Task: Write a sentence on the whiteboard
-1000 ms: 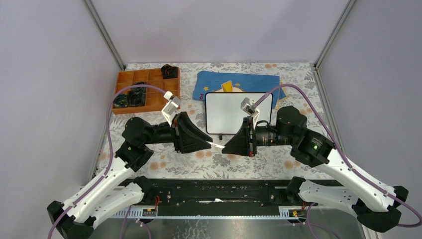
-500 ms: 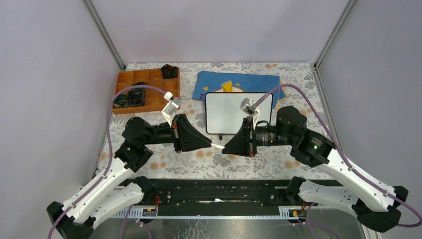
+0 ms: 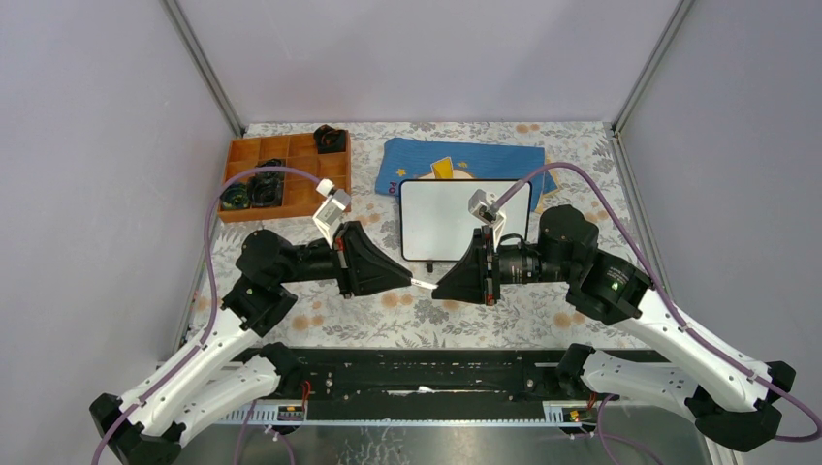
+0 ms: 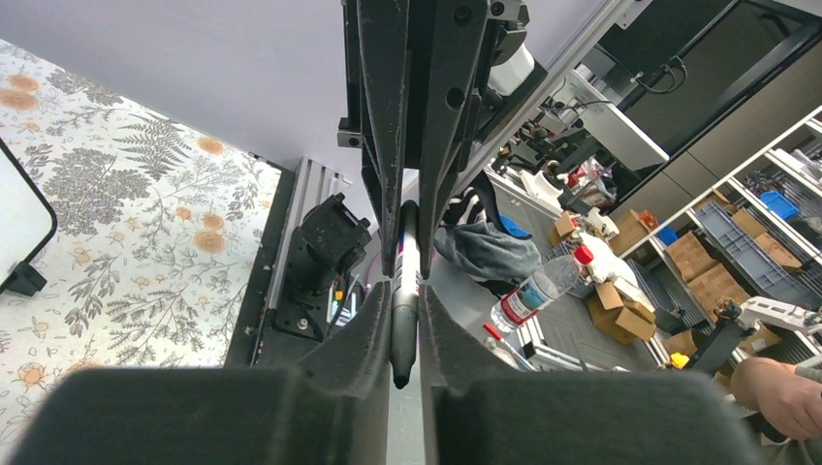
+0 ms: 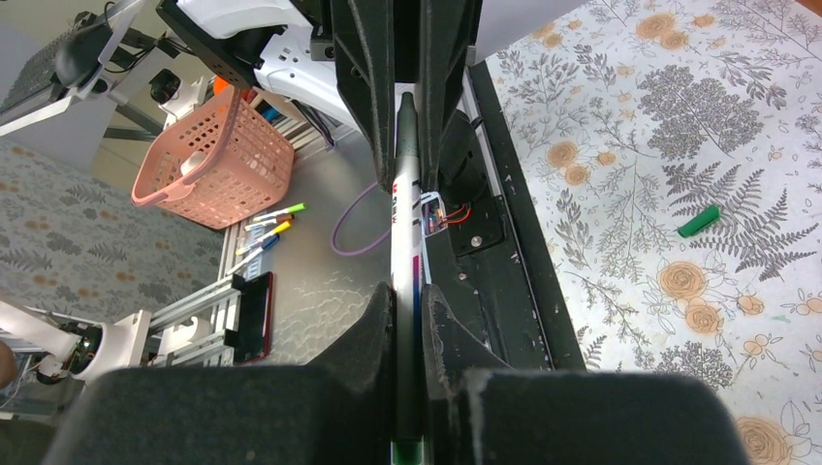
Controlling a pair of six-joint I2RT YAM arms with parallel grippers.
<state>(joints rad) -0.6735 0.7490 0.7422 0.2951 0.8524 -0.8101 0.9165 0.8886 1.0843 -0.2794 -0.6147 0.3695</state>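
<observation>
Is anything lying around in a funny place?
Yes. A small green plastic piece, probably a pen cap, lies loose on the flowery tablecloth, off to one side. The left claw and the right claw both pinch one white marker between them.

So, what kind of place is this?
Probably a robotics lab: grey booth walls around the table, storage shelves with cardboard boxes, and the left hand and right hand gripping one marker.

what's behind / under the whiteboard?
The blue cloth with a yellow print lies behind the whiteboard. The board covers the cloth's near edge, so how far it runs underneath is hidden. A small black foot shows at the board's near edge.
</observation>
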